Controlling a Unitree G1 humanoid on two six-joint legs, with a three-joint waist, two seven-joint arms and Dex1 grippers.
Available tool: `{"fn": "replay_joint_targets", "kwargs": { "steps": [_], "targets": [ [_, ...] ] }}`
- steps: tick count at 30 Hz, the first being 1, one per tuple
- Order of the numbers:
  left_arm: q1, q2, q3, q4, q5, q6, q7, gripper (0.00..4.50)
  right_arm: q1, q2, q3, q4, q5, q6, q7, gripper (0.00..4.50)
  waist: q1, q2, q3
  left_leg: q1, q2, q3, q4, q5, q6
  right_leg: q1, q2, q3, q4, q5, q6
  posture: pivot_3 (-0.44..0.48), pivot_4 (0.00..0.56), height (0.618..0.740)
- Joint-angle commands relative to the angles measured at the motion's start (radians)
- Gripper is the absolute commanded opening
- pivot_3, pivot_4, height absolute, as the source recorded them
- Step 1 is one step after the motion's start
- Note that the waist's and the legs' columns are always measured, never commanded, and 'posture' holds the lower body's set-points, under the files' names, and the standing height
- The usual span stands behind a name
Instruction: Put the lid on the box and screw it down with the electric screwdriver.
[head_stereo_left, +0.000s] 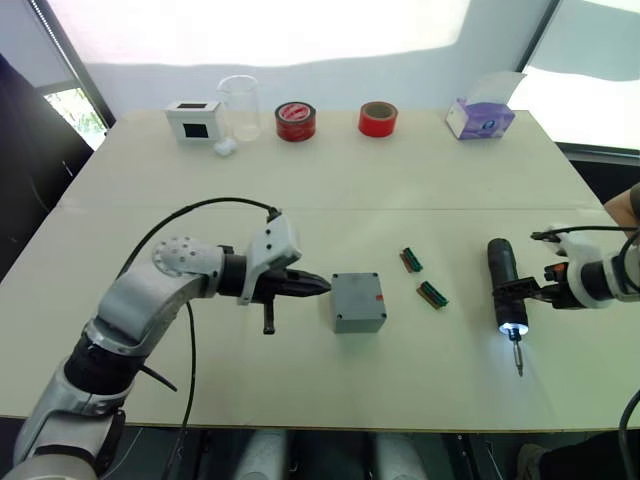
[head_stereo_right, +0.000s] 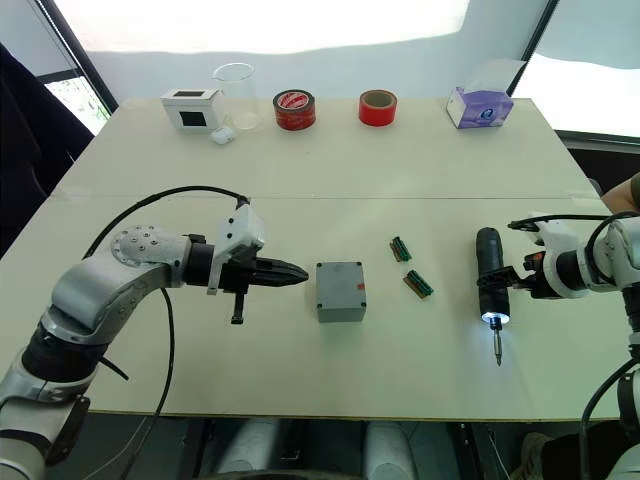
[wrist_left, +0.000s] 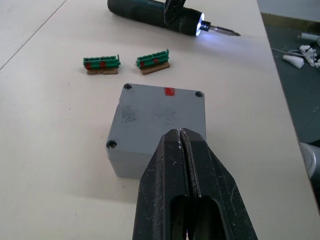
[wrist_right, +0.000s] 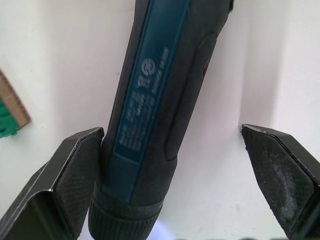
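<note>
sitting closed, the box (head_stereo_left: 358, 301) already wears its lid (wrist_left: 161, 114); the screwing looks done, with the left gripper (wrist_left: 181, 137) pinched together just left of it and the right gripper (wrist_right: 175, 150) spread around the electric screwdriver (head_stereo_left: 504, 282).

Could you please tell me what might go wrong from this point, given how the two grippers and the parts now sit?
1. The right gripper is open around the dark cylindrical electric screwdriver, one finger touching it and the other clear; closing unevenly could roll it away.
2. The screwdriver's light is on, so it might spin if squeezed.
3. The shut left gripper points at the small square grey plastic box, whose lid looks seated, and could shove it.
</note>
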Motion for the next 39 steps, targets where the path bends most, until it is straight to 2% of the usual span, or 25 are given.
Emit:
{"fn": "replay_joint_targets", "kwargs": {
  "steps": [1,16,19,23,28,30,32,35,39],
  "targets": [
    [-0.014,0.008,0.029,-0.010,-0.010,-0.003,0.006,0.00,-0.023,-0.021,-0.005,0.003,-0.036,-0.015,0.016,4.49,0.000,0.000,0.000,0.000,0.000,0.000,0.000,0.000,0.000,0.000,0.000,0.000,0.000,0.000,0.000,0.000,0.150,0.740],
    [0.003,0.012,0.023,0.015,0.007,-0.033,0.014,0.00,-0.039,-0.027,-0.015,0.006,-0.087,-0.039,0.071,4.49,0.000,0.000,0.000,0.000,0.000,0.000,0.000,0.000,0.000,0.000,0.000,0.000,0.001,0.000,0.000,0.000,0.150,0.740],
    [0.022,0.029,0.030,0.014,0.004,-0.031,0.009,0.00,-0.035,-0.059,-0.008,-0.035,-0.108,-0.125,0.112,4.49,-0.001,0.000,0.000,0.000,0.000,0.000,0.000,0.000,0.000,-0.001,0.000,0.000,0.001,0.000,0.000,0.000,0.150,0.740],
    [0.092,0.089,0.117,0.009,-0.071,0.029,-0.011,0.00,-0.051,-0.098,-0.125,-0.165,-0.030,-0.194,0.217,4.49,-0.007,0.001,0.001,0.000,0.000,0.001,0.000,0.000,0.000,-0.004,0.000,0.002,0.004,0.000,0.000,0.000,0.150,0.740],
    [0.176,0.152,0.206,-0.022,-0.149,0.109,-0.009,0.00,0.139,-0.145,-0.242,-0.347,-0.027,-0.289,0.237,4.49,0.000,-0.001,0.001,0.000,0.002,0.001,0.000,0.000,0.000,-0.004,0.001,0.001,0.005,-0.001,0.000,0.000,0.150,0.740],
    [0.234,0.188,0.230,-0.054,-0.163,0.123,-0.013,0.00,0.246,-0.134,-0.328,-0.435,-0.002,-0.310,0.252,4.49,0.002,-0.001,0.001,0.000,0.001,0.001,0.000,0.000,0.000,-0.003,0.001,0.002,0.006,-0.001,0.000,0.000,0.150,0.740],
    [0.340,0.228,0.284,-0.103,-0.202,0.161,-0.015,0.00,0.426,-0.079,-0.481,-0.616,0.081,-0.311,0.320,4.49,0.001,-0.001,0.001,0.000,0.001,0.002,0.000,0.000,0.000,-0.004,0.000,0.002,0.007,-0.001,0.000,0.000,0.150,0.740],
    [0.433,0.235,0.338,-0.155,-0.255,0.212,0.022,0.00,0.654,-0.034,-0.616,-0.863,0.205,-0.258,0.411,4.49,0.003,0.000,0.001,0.000,0.002,0.001,0.000,0.000,0.000,-0.005,0.000,0.003,0.008,-0.001,0.000,0.000,0.150,0.740],
    [0.545,0.215,0.376,-0.245,-0.344,0.265,0.064,0.00,0.841,0.010,-0.712,-1.043,0.308,-0.208,0.434,4.49,0.003,-0.002,0.000,0.002,0.002,0.000,0.001,0.000,-0.001,-0.002,-0.003,0.002,0.009,-0.001,0.000,0.000,0.150,0.740]
  ]
}}
